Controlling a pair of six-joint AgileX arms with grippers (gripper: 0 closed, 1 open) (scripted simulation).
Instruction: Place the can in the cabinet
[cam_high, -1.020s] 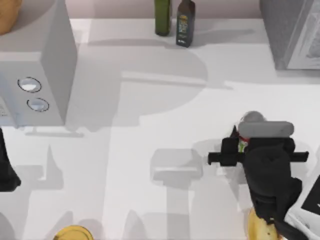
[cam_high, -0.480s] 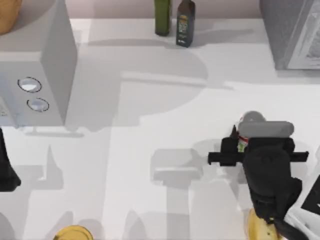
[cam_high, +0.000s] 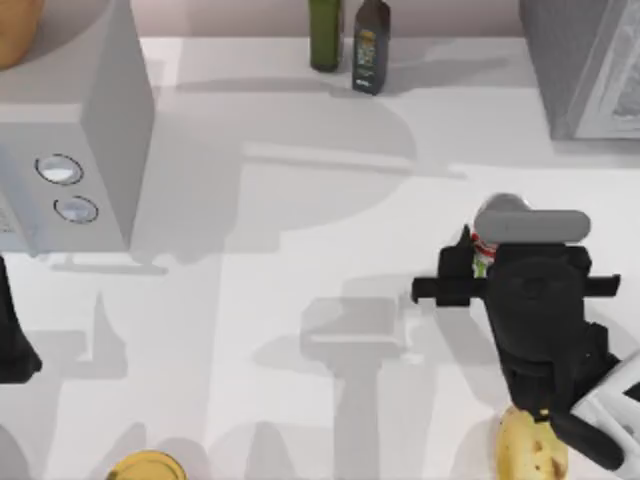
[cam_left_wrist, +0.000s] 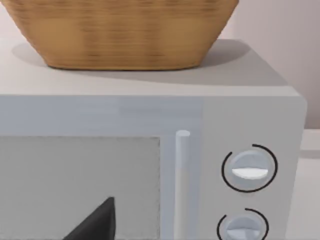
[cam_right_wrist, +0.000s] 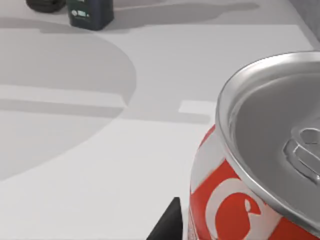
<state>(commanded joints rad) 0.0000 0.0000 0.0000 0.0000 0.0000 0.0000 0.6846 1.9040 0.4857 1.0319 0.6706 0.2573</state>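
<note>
Top view: your right gripper (cam_high: 478, 268) sits over the can (cam_high: 497, 222) on the right half of the bench (cam_high: 300, 250). Whether its jaws are pinching the can or merely flanking it, you cannot tell. Right wrist view puts the can (cam_right_wrist: 250, 200) very close, upright, silver top up — a side approach, probably so it travels level. Left arm (cam_high: 12, 340) is parked at the left edge, facing the microwave (cam_left_wrist: 150, 165) with a basket (cam_left_wrist: 120, 30) on top. Two bottles (cam_high: 348, 45) stand at the back edge, close together. Open bench lies left of the can; a grey cabinet (cam_high: 585, 60) fills the back right corner, a yellowish fruit (cam_high: 530, 450) sits near the front edge.
</note>
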